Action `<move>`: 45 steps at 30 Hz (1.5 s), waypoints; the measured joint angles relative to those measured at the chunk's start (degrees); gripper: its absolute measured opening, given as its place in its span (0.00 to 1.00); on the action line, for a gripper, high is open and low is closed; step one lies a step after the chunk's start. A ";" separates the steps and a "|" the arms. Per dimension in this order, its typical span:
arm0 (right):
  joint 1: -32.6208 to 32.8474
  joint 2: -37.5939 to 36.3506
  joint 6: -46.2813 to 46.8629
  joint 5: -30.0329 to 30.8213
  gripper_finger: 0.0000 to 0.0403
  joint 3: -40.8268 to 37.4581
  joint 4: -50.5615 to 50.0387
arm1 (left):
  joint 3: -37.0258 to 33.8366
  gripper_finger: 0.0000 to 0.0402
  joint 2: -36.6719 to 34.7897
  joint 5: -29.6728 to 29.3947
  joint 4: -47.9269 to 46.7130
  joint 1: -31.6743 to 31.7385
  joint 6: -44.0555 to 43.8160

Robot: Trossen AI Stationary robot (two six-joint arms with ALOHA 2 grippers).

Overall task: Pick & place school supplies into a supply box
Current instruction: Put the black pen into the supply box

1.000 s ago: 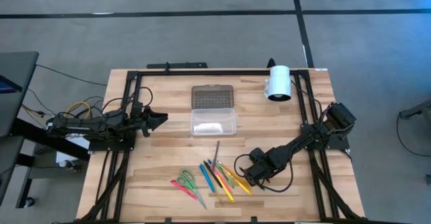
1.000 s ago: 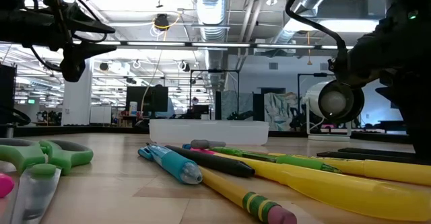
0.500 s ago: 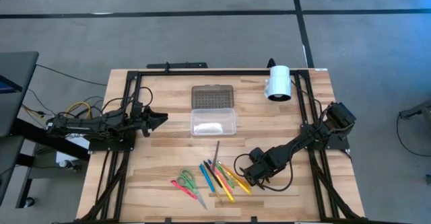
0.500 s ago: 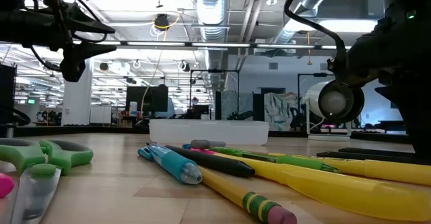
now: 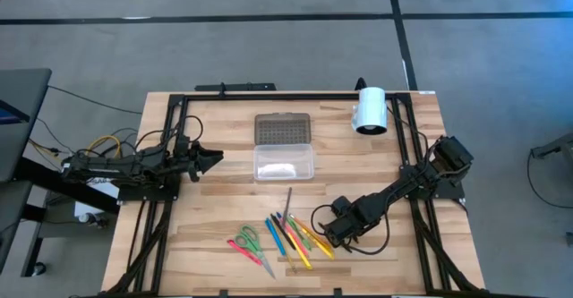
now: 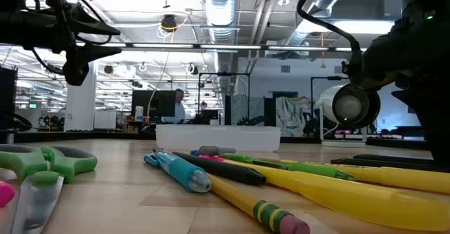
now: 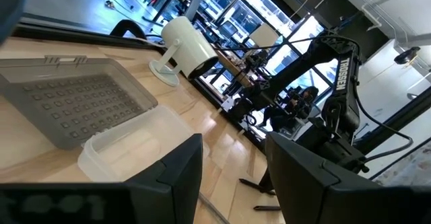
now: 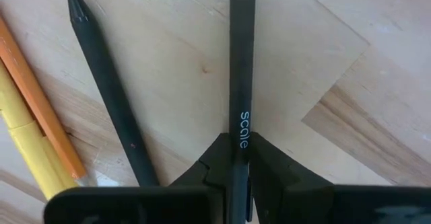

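Right gripper (image 8: 237, 183) is low on the table at lower right of centre in the high view, fingers pinched tight on a thin black pen (image 8: 241, 83) with "scale" printed in white on the barrel. The pen runs straight out between the fingers, flat on the wood. A second black pen (image 8: 108, 96) with a tapered tip lies just beside it at an angle, not touching the fingers; an orange pen (image 8: 37, 109) and a yellow one (image 8: 27, 150) sit at the left edge of that wrist view.

The rest of the supplies are fanned out at bottom centre of the high view: a pink pen farthest left, then green-handled scissors, then a blue pen (image 5: 274, 236), then yellow, orange and green sticks, packed close and overlapping. The low view shows a yellow pencil (image 6: 246, 202) with a pink eraser and a green-banded ferrule.

Box (image 5: 284, 164): clear, rounded-corner plastic tray, mid-table, above the pens with bare wood between. Its lid (image 5: 283, 128) is greyish, with a dotted texture, lying flat, touching the tray's far edge.

White cylinder (image 5: 370, 110) is at upper right, on its side.

Left gripper (image 5: 210, 159) hangs above the table's left edge, fingers apart, holding nothing, well apart from the box.

Table (image 5: 206, 217) is light wood planks with a black frame rail along the sides and back.
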 joint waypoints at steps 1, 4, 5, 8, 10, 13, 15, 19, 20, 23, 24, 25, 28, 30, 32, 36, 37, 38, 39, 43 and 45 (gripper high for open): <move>0.00 -0.01 0.00 0.02 0.07 0.00 0.01 | -0.01 0.38 0.00 0.00 0.00 0.00 0.00; 0.00 -0.02 -0.02 0.07 0.07 0.00 0.02 | -0.02 0.38 0.00 -0.02 0.00 0.00 0.02; 0.00 -0.02 -0.03 0.09 0.07 0.01 0.02 | 0.00 0.38 0.00 0.00 0.00 0.00 -0.01; 0.00 0.12 -1.36 0.42 0.07 1.12 -0.99 | -0.02 0.38 0.00 -0.02 0.00 0.00 0.01; -0.02 0.21 -2.75 1.39 0.06 2.23 -2.21 | -0.02 0.38 0.00 -0.02 0.00 0.00 0.02; -0.51 0.47 -4.64 2.44 0.05 3.64 -3.85 | 0.00 0.38 0.02 -0.04 -0.02 0.00 0.02; -1.18 0.50 -6.12 3.06 0.05 4.06 -4.63 | -0.02 0.38 0.01 -0.04 -0.06 0.01 0.02; -2.59 0.48 -7.62 3.33 0.06 4.83 -4.93 | -0.01 0.38 0.02 -0.04 -0.09 0.00 0.02; -2.86 0.48 -7.97 3.32 0.06 5.02 -5.20 | -0.02 0.38 0.00 -0.04 -0.09 0.02 0.02; -3.32 0.39 -10.29 3.34 0.05 5.84 -5.57 | -0.02 0.38 0.00 -0.04 -0.09 0.00 0.02; -3.54 0.39 -11.03 3.32 0.05 6.12 -5.66 | -0.02 0.38 0.00 -0.04 -0.09 0.02 0.02; -3.79 0.39 -11.84 3.34 0.05 6.39 -5.81 | -0.02 0.38 0.00 -0.04 -0.09 0.00 0.02; -4.43 0.36 -14.41 3.34 0.05 7.63 -6.25 | -0.02 0.38 0.00 -0.04 -0.09 0.02 0.02; -4.97 0.30 -16.46 3.35 0.05 8.86 -7.27 | -0.02 0.38 0.01 -0.04 -0.08 0.01 0.02; -5.61 0.28 -18.91 3.69 0.06 10.24 -8.66 | -0.02 0.38 0.00 -0.08 -0.07 0.00 0.00; -7.16 0.21 -24.43 5.54 0.05 14.21 -12.03 | -0.02 0.38 0.01 -1.01 -0.07 0.02 -0.05; -7.63 0.17 -25.94 6.07 0.05 15.21 -12.83 | -0.02 0.38 0.02 -1.05 -0.07 0.02 -0.19; -8.14 0.17 -27.51 6.39 0.05 16.15 -13.50 | -0.02 0.38 0.00 -1.07 -0.04 0.00 -0.32; -8.67 0.17 -29.05 6.79 0.04 17.12 -14.02 | -0.02 0.38 0.00 -1.07 -0.04 0.00 -0.36; -10.88 0.13 -35.46 8.51 0.05 21.14 -16.40 | -0.02 0.38 0.00 -1.07 -0.02 0.00 -0.56; -12.27 0.11 -38.78 9.70 0.06 22.77 -16.81 | -0.02 0.38 0.01 -1.07 0.00 0.00 -0.76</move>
